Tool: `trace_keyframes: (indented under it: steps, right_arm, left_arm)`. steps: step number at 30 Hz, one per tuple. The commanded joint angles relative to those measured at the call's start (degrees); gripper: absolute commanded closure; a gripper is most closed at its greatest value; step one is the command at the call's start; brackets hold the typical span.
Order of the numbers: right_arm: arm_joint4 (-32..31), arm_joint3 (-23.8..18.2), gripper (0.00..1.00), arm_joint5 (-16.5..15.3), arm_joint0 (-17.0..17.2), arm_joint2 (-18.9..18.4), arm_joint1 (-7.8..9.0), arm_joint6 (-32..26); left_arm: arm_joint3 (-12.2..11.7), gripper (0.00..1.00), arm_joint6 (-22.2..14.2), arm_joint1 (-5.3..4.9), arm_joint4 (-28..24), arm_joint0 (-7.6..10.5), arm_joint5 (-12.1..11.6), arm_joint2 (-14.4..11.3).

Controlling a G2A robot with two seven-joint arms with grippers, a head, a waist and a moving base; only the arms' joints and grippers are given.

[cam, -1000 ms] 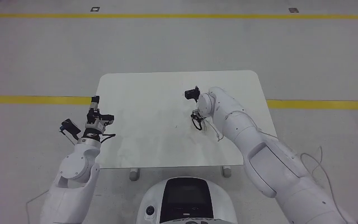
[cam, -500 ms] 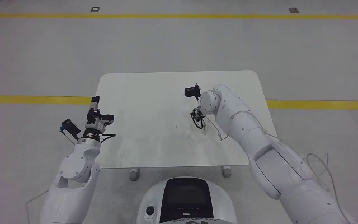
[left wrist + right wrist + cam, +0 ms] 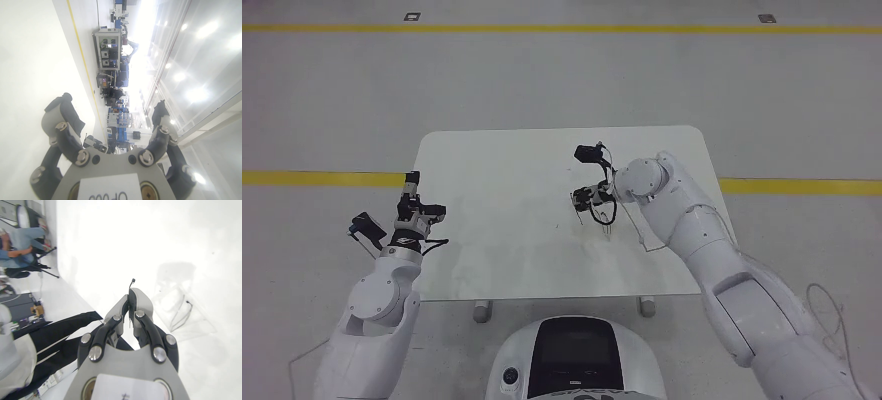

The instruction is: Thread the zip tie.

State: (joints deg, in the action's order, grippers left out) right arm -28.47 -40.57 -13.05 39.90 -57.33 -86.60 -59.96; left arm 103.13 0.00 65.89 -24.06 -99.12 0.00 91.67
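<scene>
**Finding.** The right gripper hangs over the white rectangular table, near its middle and somewhat toward the right edge. Its fingers are pressed together on the thin black plastic zip tie. The tie's small square head juts just past the fingertips, and the strap runs back between the pads toward the palm. The left gripper sits at the table's left edge, well apart from the right. Its fingers are spread wide with nothing between them. A clear plastic packet lies flat on the table just beside the right gripper.

**Assessment.** The tie appears to be picked up but not yet looped, and the threading calls for both arms.

**Recommendations.**
- Bring the two grippers together over open table, away from the packet.
- Have the left gripper take the free tail close to its tip, since a long unsupported strap will bend away from the slot.
- Keep the right gripper's hold firm and the head exposed, so the slot is not covered by a pad.
- Line the tail up square with the slot before pushing. Which face carries the teeth cannot be told.

**Risk.** The tie is slender and may twist or slip in the pinch.
</scene>
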Motion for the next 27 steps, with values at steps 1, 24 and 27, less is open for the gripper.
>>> trace_keyframes:
  steps: [1,24,27]
  right_arm:
    - [1.92,-1.21,1.00,-0.16,1.05,-1.01,0.23,0.93]
    - [29.23,-7.93,1.00,-1.58,9.04,-10.47,1.18,4.54]
    - [29.23,-7.93,1.00,-1.58,9.04,-10.47,1.18,4.54]
  left_arm:
    - [0.00,0.00,0.00,0.00,0.00,0.00,0.00,0.00]
    - [0.00,0.00,0.00,0.00,0.00,0.00,0.00,0.00]
    - [0.00,0.00,0.00,0.00,0.00,0.00,0.00,0.00]
